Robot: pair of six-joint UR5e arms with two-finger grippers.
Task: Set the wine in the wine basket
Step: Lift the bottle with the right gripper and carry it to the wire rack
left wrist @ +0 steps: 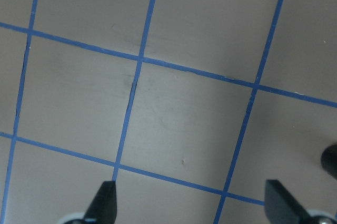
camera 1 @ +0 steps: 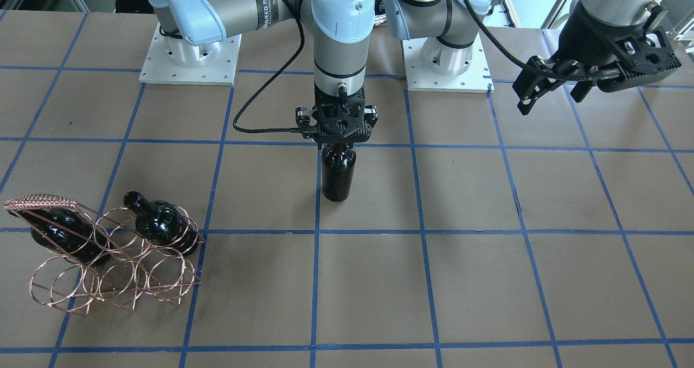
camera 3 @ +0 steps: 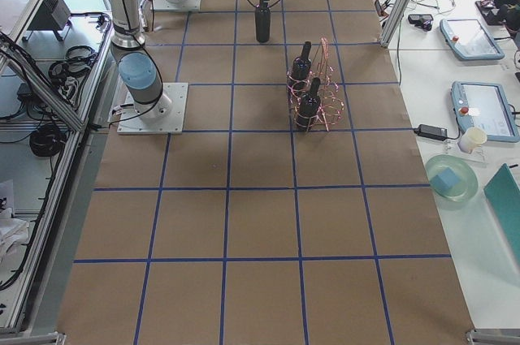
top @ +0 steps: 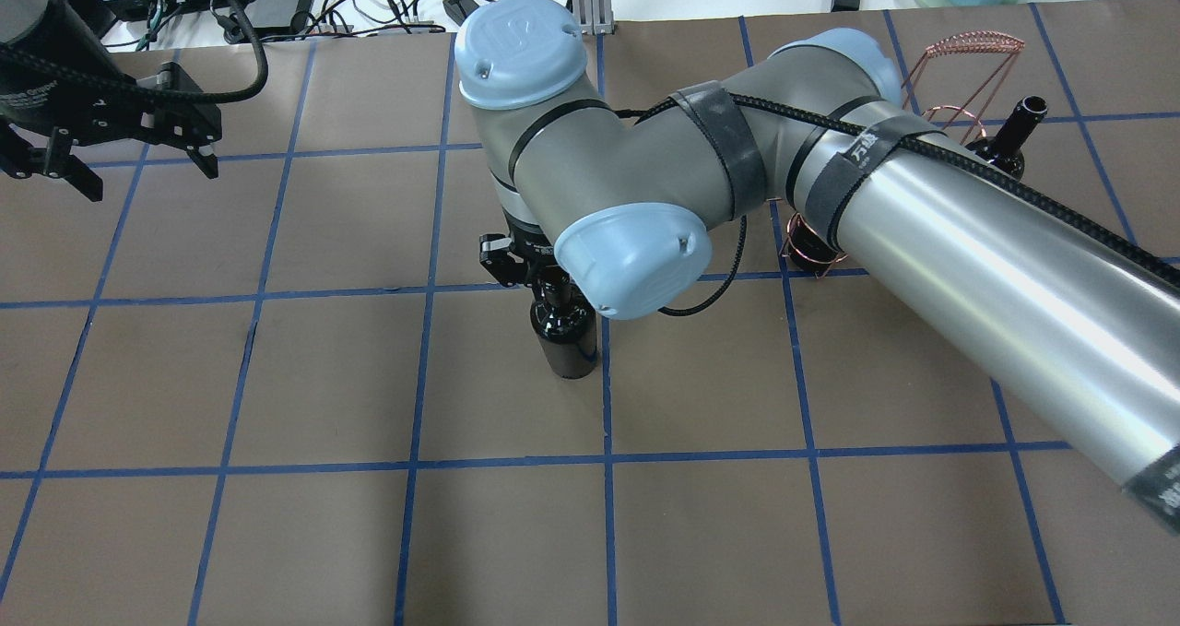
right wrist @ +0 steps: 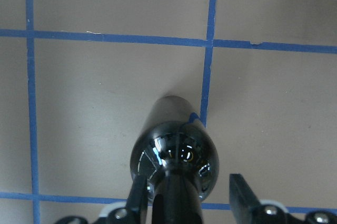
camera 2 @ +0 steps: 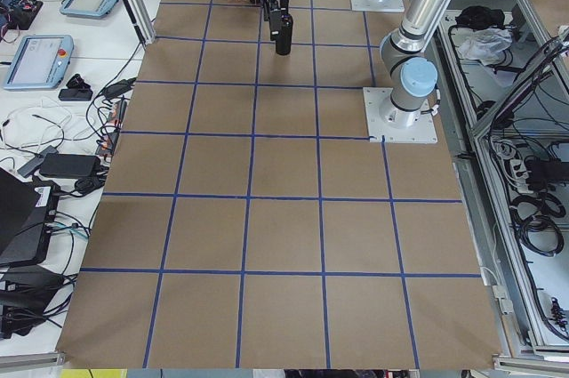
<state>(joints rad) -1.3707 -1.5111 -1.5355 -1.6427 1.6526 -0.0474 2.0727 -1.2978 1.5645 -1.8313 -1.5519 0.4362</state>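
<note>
Grasp step in hand. Right gripper (right wrist: pixel 188 183) straddled neck of bottle (camera 1: pixel 337 175), jaws apart, not yet clamped. Bottle upright mid-table, well apart from basket (camera 1: pixel 40 201). Left gripper (left wrist: pixel 190 191) spread, idle. Next move likely: clamp, lift, carry to free ring.

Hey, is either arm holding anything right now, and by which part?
Nothing is clamped yet. The right end effector straddles the neck of the wine bottle, but a gap shows beside one finger. The left end effector is open and empty.
</note>
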